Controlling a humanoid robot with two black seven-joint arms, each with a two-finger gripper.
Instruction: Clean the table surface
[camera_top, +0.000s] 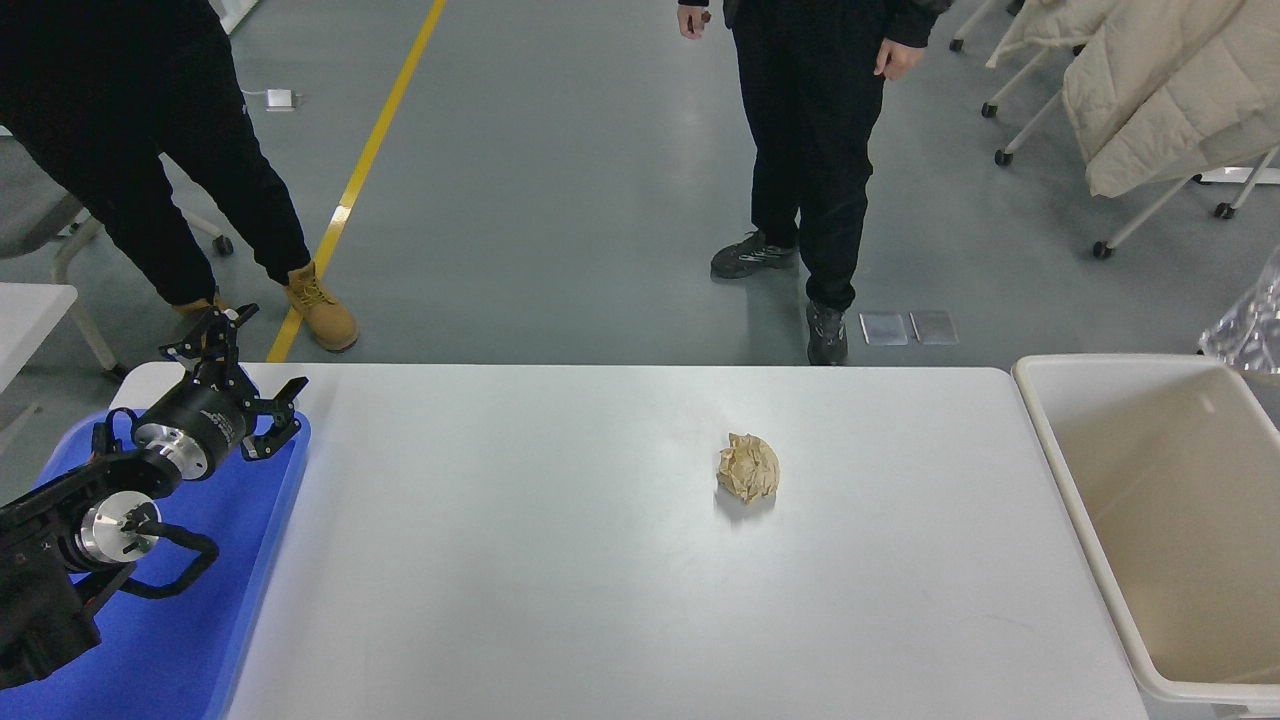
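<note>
- I've got the large white matte table surface filling most of my view, running from the blue tray on the left to the bin on the right.
- One crumpled ball of tan paper sits on it, a little right of centre, well apart from everything else.
- My left gripper hangs over the far corner of the flat blue plastic tray at the lower left, its black fingers spread wide and holding nothing.
- My right arm isn't in view at all.
- The cream-coloured plastic bin stands just beside the table's right edge.
- Two people in dark trousers stand on the grey floor beyond the far edge, one at the upper left, one near the middle.
</note>
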